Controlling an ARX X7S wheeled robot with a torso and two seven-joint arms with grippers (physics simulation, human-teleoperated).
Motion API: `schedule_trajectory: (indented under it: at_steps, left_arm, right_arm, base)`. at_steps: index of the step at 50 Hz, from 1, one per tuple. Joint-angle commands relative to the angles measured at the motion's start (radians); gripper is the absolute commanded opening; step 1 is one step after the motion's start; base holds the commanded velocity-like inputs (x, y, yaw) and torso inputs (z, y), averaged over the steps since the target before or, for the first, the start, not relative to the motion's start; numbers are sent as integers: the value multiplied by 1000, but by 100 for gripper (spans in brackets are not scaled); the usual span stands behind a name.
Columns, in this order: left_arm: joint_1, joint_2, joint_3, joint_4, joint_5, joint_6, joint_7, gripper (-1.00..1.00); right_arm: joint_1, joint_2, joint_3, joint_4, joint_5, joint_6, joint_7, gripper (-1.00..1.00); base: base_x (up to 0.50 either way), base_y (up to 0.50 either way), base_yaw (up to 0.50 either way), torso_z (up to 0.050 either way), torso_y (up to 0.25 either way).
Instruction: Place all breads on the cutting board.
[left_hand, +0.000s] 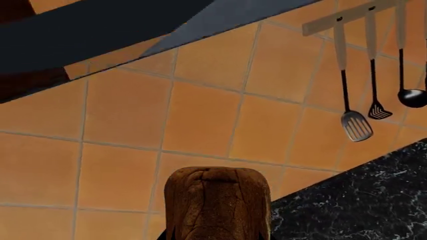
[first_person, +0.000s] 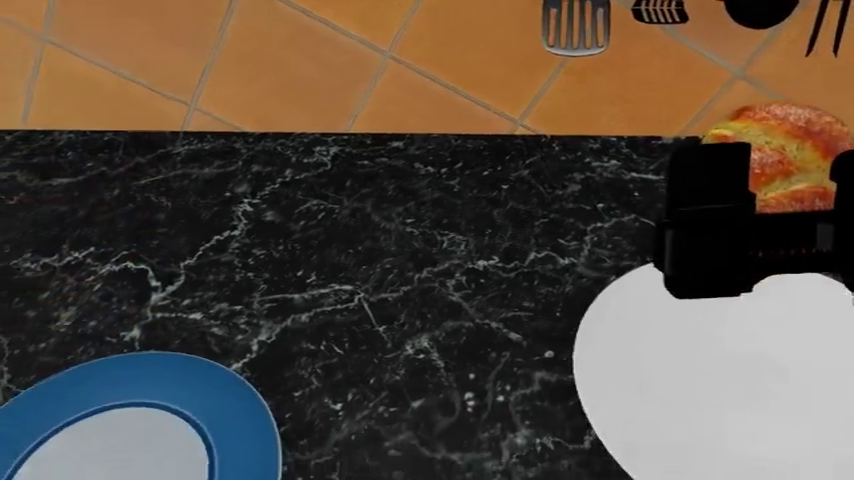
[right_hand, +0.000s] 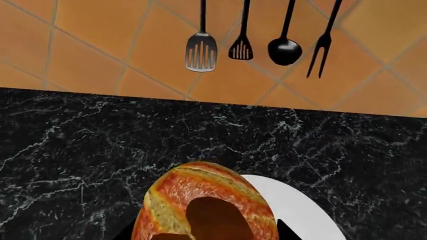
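My right gripper (first_person: 747, 235) is shut on the glossy golden-orange roll (first_person: 790, 150) and holds it above the far edge of the round white plate (first_person: 721, 390). In the right wrist view the roll (right_hand: 200, 195) fills the space between the dark jaws of the right gripper (right_hand: 203, 236), with the white plate (right_hand: 303, 212) below it. In the left wrist view my left gripper (left_hand: 217, 238) is shut on the dark brown rustic loaf (left_hand: 217, 205), held up in front of the tiled wall. The left gripper is out of the head view. The cutting board is out of view.
A black marble counter (first_person: 347, 270) runs to an orange tiled wall (first_person: 307, 60). A blue-rimmed plate (first_person: 254, 420) lies at the near left. Black utensils (right_hand: 243, 45) hang on the wall behind the counter. A dark shelf or hood (left_hand: 100, 25) is above the left gripper.
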Motion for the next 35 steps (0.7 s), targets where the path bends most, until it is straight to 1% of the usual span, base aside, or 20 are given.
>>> schedule_trajectory:
  at_steps: [1, 4, 9, 14, 16, 17, 23, 27, 35]
  left_arm:
    - [-17, 7, -2, -56, -4, -12, -64, -100]
    - [-22, 5, -4, -61, -4, -15, -75, -100]
    - [-26, 7, -1, -67, 13, -14, -79, -100]
    - [2, 4, 1, -77, 6, -1, -92, -100]
    - [9, 1, 0, -56, 1, 0, -99, -100]
    - [6, 2, 0, -57, 4, 0, -93, -100]
    - [-3, 12, 1, -86, 14, -1, -105, -100]
    - [-9, 25, 6, -89, 16, -9, -104, -100]
    - [3, 16, 5, -84, 21, 2, -97, -100]
  right_arm:
    - [-2, 17, 42, -46, -44, -27, -20, -100]
    - [-15, 18, 50, -55, -77, -38, -32, -100]
    - [-19, 15, 49, -52, -93, -30, -52, -100]
    - [-55, 28, 51, -57, -100, -45, -71, -100]
    - [-79, 33, 63, -40, -71, -84, -83, -100]
    - [-74, 32, 55, -36, -95, -58, -95, -100]
    - [-88, 31, 63, -34, -102, -84, -100, -100]
    - [-75, 25, 53, -30, -99, -65, -97, -100]
    - [-88, 17, 58, -32, -123, -75, -122, -100]
  base:
    - [-430, 293, 0, 0, 0]
    - [-322, 378, 0, 0, 0]
    - [-109, 500, 0, 0, 0]
    - [-2, 500, 0, 0, 0]
    - [0, 500, 0, 0, 0]
    - [0, 500, 0, 0, 0]
    - [0, 500, 0, 0, 0]
    - [0, 500, 0, 0, 0]
    - [0, 500, 0, 0, 0]
